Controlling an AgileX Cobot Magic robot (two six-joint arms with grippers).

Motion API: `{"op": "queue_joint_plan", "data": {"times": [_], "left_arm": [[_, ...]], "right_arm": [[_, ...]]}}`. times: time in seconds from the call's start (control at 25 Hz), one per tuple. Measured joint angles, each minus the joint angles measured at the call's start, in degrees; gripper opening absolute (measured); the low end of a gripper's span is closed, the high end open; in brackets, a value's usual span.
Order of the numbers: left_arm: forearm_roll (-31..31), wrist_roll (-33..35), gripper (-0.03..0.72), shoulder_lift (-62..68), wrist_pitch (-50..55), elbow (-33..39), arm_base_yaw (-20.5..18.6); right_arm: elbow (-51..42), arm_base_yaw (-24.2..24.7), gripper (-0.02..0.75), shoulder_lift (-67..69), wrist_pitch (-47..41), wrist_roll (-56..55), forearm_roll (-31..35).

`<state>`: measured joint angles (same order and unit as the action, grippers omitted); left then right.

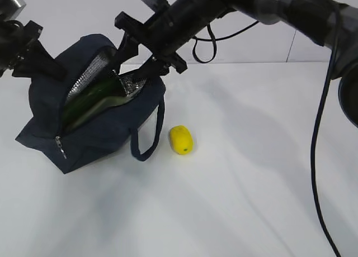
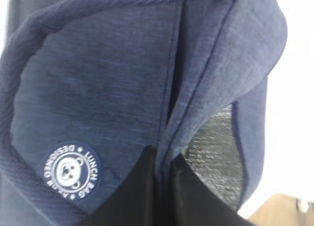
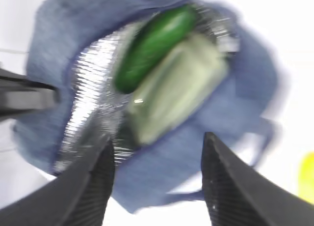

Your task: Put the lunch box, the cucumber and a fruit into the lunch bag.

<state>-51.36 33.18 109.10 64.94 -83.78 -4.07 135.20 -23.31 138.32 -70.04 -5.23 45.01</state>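
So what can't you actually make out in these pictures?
- Exterior view: lunch box partly hidden inside the lunch bag, in front of the cucumber.
- Left wrist view: left gripper fingertips buried in bag fabric.
- Right wrist view: motion blur smears the lunch box; fruit cut off by the edge.

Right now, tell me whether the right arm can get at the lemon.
Probably yes. The lemon lies alone on the table beside the bag, nothing over it. The right gripper is open and empty above the bag, so it needs only swing over and down.
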Motion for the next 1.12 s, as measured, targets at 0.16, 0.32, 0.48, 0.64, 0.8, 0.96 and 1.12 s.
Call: {"op": "queue_joint_plan", "data": {"times": [0.16, 0.32, 0.48, 0.64, 0.8, 0.96, 1.12], "left_arm": [[3.1, -1.3, -0.004, 0.0, -0.5, 0.0, -1.3], [3.4, -1.6, -0.004, 0.0, -1.0, 0.0, -3.2], [3.8, -1.6, -0.004, 0.0, -1.4, 0.0, -4.9], [4.1, -1.7, -0.004, 0.0, -1.4, 0.0, -5.2], [4.1, -1.7, -0.004, 0.0, -1.4, 0.0, -5.2], [4.9, -1.7, -0.004, 0.0, -1.5, 0.0, -5.2], [6.1, -1.8, -0.004, 0.0, -1.8, 0.0, -5.2]], "right_arm": [[4.0, 0.0, 0.422, -0.9, -0.3, -2.8, -6.1], [4.2, 0.0, 0.422, -3.4, -0.7, -3.7, -12.5], [4.3, -0.8, 0.422, -5.3, -0.9, -5.0, -19.7], [0.0, -2.8, 0.422, -7.6, -1.0, -5.3, -27.9], [-8.3, -3.9, 0.422, -9.7, -1.3, -5.3, -32.0], [-14.3, -3.9, 0.421, -10.9, -1.2, -5.7, -33.7], [-18.0, -3.9, 0.421, -11.2, -1.2, -6.9, -34.0]]}}
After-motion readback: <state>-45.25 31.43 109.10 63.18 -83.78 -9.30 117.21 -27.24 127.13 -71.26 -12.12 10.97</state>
